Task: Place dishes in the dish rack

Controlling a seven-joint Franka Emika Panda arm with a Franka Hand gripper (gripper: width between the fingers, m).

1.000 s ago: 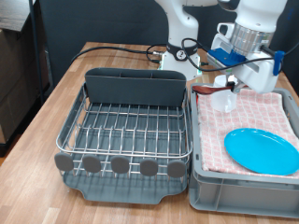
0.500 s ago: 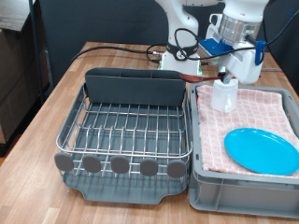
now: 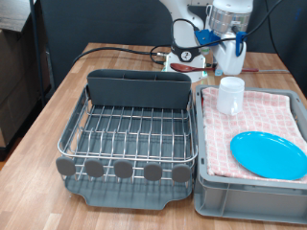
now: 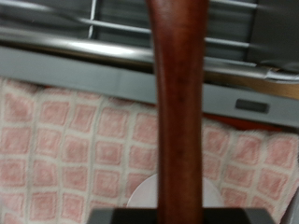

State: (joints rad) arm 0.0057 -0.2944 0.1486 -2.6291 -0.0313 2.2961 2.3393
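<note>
My gripper [image 3: 227, 65] hangs above the far end of the grey cloth-lined crate [image 3: 206, 182], shut on the brown wooden spoon [image 3: 192, 69], which sticks out toward the exterior view's left. In the wrist view the spoon handle [image 4: 177, 103] runs down the middle, over the pink checked cloth [image 4: 65, 149]. The white cup [image 3: 230, 94] stands upside down on the cloth just below the gripper, and its base shows in the wrist view [image 4: 140, 194]. The light-blue plate [image 3: 269, 153] lies on the cloth at the crate's near end. The wire dish rack [image 3: 129, 134] with its dark caddy [image 3: 139, 91] stands to the left and holds no dishes.
The rack and crate sit side by side on a wooden table [image 3: 58, 105]. The robot base [image 3: 187, 43] and black cables [image 3: 115, 50] are behind the rack. The rack's grey drain tray [image 3: 129, 192] stops short of the table's front.
The gripper has risen and moved toward the exterior view's top left, lifting the spoon off the crate's far edge. The cup and plate have not moved.
</note>
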